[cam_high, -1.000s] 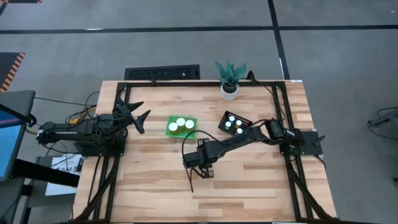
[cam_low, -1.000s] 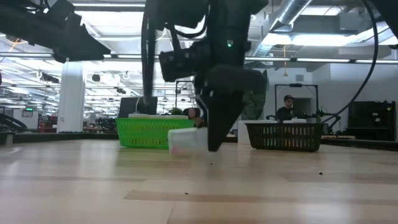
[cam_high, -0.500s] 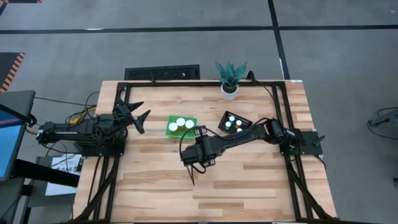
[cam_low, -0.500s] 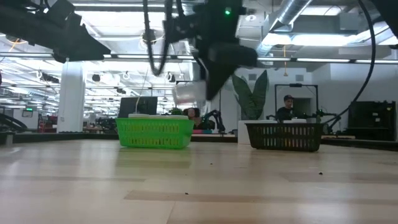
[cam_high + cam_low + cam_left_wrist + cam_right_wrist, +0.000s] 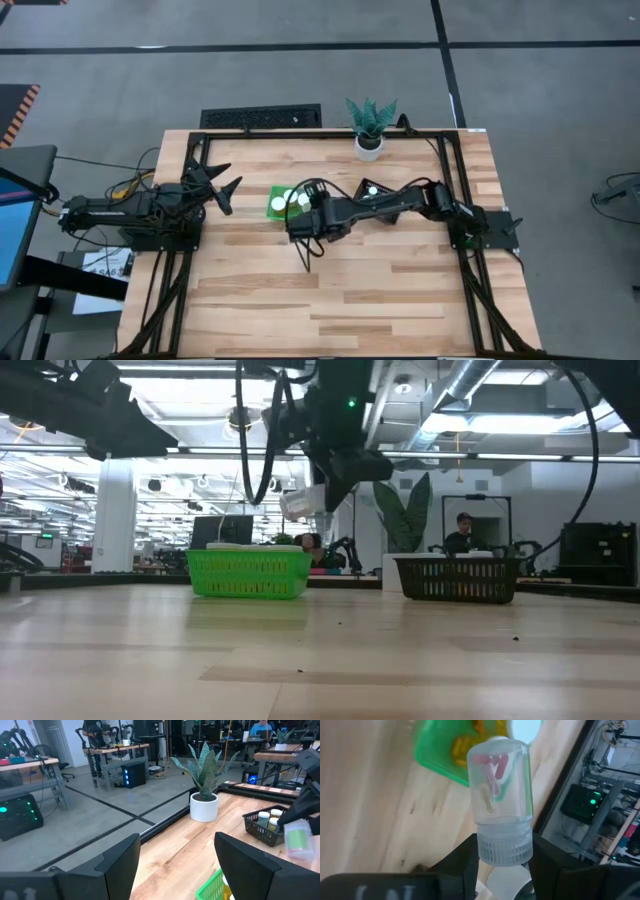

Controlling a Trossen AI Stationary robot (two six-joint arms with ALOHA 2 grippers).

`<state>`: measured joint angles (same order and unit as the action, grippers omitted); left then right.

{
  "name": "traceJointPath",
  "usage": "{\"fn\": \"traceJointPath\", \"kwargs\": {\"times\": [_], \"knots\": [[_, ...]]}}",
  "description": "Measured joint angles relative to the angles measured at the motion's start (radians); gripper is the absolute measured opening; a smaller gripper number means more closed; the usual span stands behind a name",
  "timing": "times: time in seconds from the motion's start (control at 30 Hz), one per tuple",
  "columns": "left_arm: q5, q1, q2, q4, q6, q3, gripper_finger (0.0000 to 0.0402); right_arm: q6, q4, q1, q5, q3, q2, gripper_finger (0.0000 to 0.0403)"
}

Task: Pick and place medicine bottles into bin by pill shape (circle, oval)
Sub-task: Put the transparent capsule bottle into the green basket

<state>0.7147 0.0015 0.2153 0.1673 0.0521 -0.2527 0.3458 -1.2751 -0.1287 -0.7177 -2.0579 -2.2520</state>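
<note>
Above the green bin (image 5: 291, 203), your right gripper (image 5: 303, 214) hangs in the air with a medicine bottle (image 5: 500, 800) pinched between its two fingers (image 5: 460, 862). Look at the right wrist view: the fingers press on the ribbed white cap, and the clear body sticks out beyond them with pink and pale oval capsules inside. In the low view the same bottle (image 5: 303, 503) is well clear of the table (image 5: 320, 660), higher than the rim of the green bin (image 5: 248, 572) and roughly over that bin's right end. From overhead you see the right arm stretched across from the right side of the table (image 5: 400, 290), passing over the black bin (image 5: 375, 193), so only one white cap shows there.

The green bin holds bottles whose white caps (image 5: 288, 197) show beside the gripper. The left wrist view shows the held bottle (image 5: 298, 838) next to the black bin (image 5: 267, 827), where three more bottles stand upright.

Your left gripper (image 5: 222, 187) waits near the left edge of the table, well apart from both bins, with its jaws spread wide and nothing between them. A potted plant (image 5: 370, 125) in a white pot stands at the far edge of the table, behind the black bin.
</note>
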Motion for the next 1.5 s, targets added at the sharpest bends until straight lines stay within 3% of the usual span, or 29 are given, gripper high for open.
{"fn": "traceJointPath", "kwargs": {"times": [0.17,0.37,0.53,0.97,1.5], "knots": [[0.0,0.0,0.0,0.0,-0.004,0.0,0.0251,-0.028,-0.05,-0.002,-0.001,0.0,0.0,0.0151],[0.0,0.0,0.0,0.0,-0.011,0.0,0.0251,-0.148,-0.241,-0.067,-0.001,0.0,0.0,0.0159],[0.0,0.0,0.0,0.0,-0.002,0.0,0.0251,-0.217,-0.296,-0.111,0.062,0.009,-0.016,0.0152],[0.0,0.0,0.0,0.001,0.038,0.0,0.0251,-0.087,-0.296,-0.161,0.108,0.2,-0.088,0.0155],[0.0,0.0,0.0,0.0,0.042,0.0,0.0251,0.021,-0.296,-0.186,0.032,0.231,-0.092,0.0165]]}}
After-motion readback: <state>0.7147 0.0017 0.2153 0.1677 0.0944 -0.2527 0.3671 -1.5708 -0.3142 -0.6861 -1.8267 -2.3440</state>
